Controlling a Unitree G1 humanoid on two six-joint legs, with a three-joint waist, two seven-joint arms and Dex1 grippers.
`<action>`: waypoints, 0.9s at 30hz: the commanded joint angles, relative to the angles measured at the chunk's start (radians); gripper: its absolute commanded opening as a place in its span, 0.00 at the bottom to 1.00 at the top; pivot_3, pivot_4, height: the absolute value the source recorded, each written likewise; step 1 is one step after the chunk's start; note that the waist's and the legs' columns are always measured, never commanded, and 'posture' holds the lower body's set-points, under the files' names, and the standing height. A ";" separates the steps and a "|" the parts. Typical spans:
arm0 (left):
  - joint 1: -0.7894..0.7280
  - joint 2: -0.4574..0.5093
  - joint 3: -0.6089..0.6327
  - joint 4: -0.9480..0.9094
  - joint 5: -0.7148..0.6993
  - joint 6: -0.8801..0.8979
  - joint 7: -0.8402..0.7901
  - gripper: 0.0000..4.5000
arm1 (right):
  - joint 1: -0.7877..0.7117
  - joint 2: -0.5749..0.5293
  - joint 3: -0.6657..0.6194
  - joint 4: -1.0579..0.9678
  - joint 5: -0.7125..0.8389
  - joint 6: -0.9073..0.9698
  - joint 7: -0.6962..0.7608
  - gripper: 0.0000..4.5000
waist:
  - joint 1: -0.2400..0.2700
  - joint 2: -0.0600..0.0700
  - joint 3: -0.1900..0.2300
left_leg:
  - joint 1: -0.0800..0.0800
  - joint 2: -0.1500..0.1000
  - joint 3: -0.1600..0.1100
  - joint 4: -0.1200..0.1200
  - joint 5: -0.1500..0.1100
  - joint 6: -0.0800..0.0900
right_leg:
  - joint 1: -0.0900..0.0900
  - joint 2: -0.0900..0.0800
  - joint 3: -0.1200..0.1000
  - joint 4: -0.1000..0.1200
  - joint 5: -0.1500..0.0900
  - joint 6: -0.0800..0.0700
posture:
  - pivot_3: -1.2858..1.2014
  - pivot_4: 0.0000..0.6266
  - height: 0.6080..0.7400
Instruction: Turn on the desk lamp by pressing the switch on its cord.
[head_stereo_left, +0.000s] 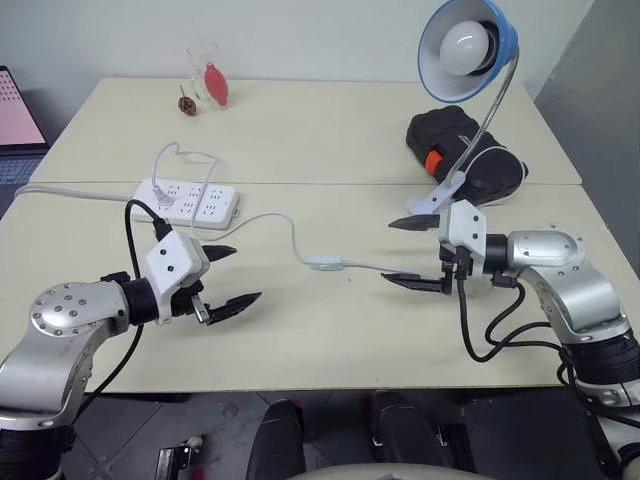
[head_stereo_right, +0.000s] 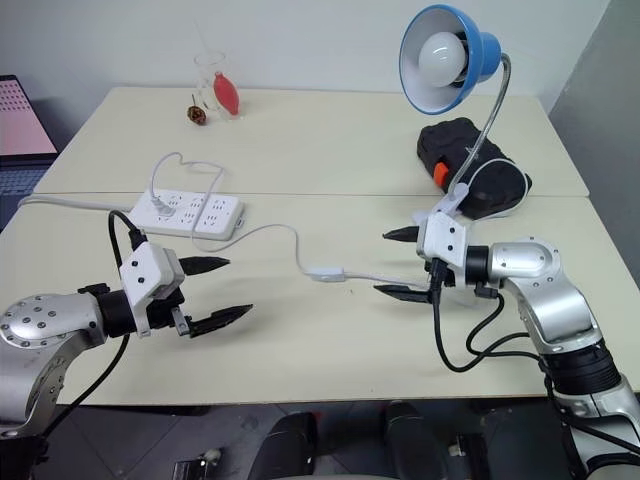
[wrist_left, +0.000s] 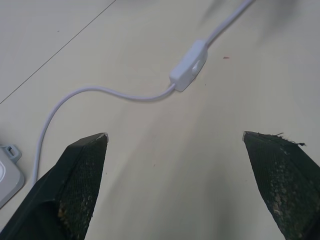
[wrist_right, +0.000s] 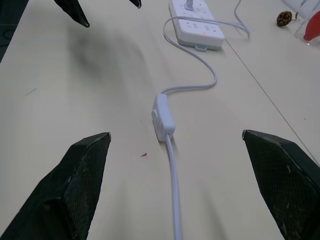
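From the head cameras, the switch (head_stereo_left: 324, 264) lay flat on the table (head_stereo_left: 300, 340), on the thin cord (head_stereo_left: 268, 222) running from the power strip (head_stereo_left: 188, 202) toward the desk lamp (head_stereo_left: 466, 45). The left gripper (head_stereo_left: 227, 275) hovered to the left of the switch, fingers spread and holding nothing. The right gripper (head_stereo_left: 408, 252) hovered to the right of the switch, also spread and empty, its fingertips pointing at it. The lamp stood beyond the right gripper, beside a black bag (head_stereo_left: 465, 150).

In the left wrist view, the switch (wrist_left: 189, 66) lay ahead of the parted fingers (wrist_left: 80, 180), untouched.

In the right wrist view, the switch (wrist_right: 163, 117) lay between and ahead of the wide fingers (wrist_right: 82, 177), with the power strip (wrist_right: 197, 25) beyond it.
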 joint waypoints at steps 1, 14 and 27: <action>-0.011 0.007 0.009 -0.025 -0.018 -0.008 -0.006 1.00 | -0.011 0.001 -0.010 -0.027 -0.002 -0.018 -0.007 0.98 | 0.000 0.000 0.000 | 0.000 0.000 0.000 0.000 0.000 0.000 | 0.000 0.000 0.000 0.000 0.000 0.000 | 0.52 0.24 1.00; 0.009 0.019 0.007 -0.037 0.002 -0.010 -0.001 1.00 | -0.024 -0.001 -0.002 -0.019 -0.009 -0.020 -0.002 0.98 | 0.000 0.000 0.000 | 0.000 0.000 0.000 0.000 0.000 0.000 | 0.000 0.000 0.000 0.000 0.000 0.000 | 0.52 0.24 1.00; 0.010 0.058 0.042 -0.022 -0.079 0.008 -0.095 1.00 | -0.117 0.016 0.047 0.050 -0.007 0.035 0.039 0.98 | 0.000 0.000 0.000 | 0.000 0.000 0.000 0.000 0.000 0.000 | 0.000 0.000 0.000 0.000 0.000 0.000 | 0.52 0.24 1.00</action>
